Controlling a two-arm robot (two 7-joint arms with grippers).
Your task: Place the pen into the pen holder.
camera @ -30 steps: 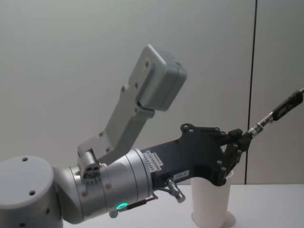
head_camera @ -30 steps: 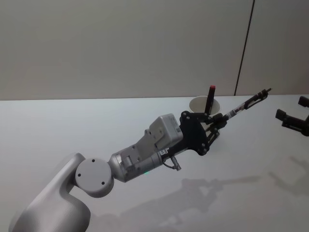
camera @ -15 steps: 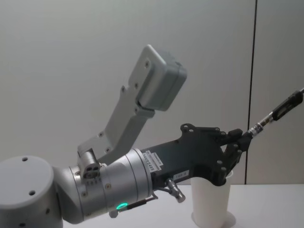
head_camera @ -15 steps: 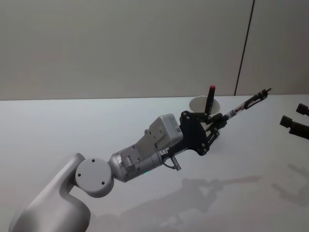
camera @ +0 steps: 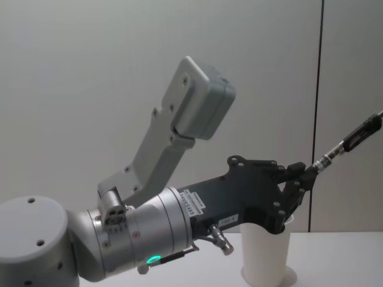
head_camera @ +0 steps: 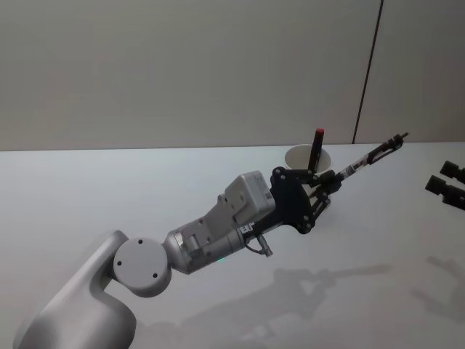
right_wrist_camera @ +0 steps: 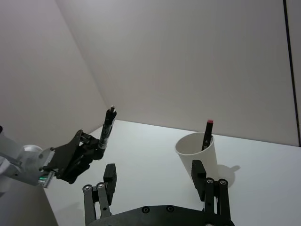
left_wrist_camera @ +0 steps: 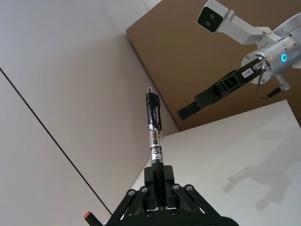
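Compared with 1 second ago, the left arm has not moved: its pose, the pen and the cup look the same in the head view and the chest view. Only the right gripper (head_camera: 449,187) has changed, sliding further toward the right edge of the head view, so less of it shows now.

The left gripper (head_camera: 328,182) is closed on the lower end of the pen (head_camera: 369,158), its fingers pinching the barrel. The pen points up and away to the right, tilted, with its black cap end highest. The gripper hangs in the air just in front of the pen holder (head_camera: 299,157), a white paper cup standing upright on the white table (head_camera: 109,189). 1 dark marker with a red top (head_camera: 318,149) already stands inside the cup, leaning on its rim.

The right gripper is open, its 2 fingers (right_wrist_camera: 110,176) spread wide and empty, well apart from the cup.
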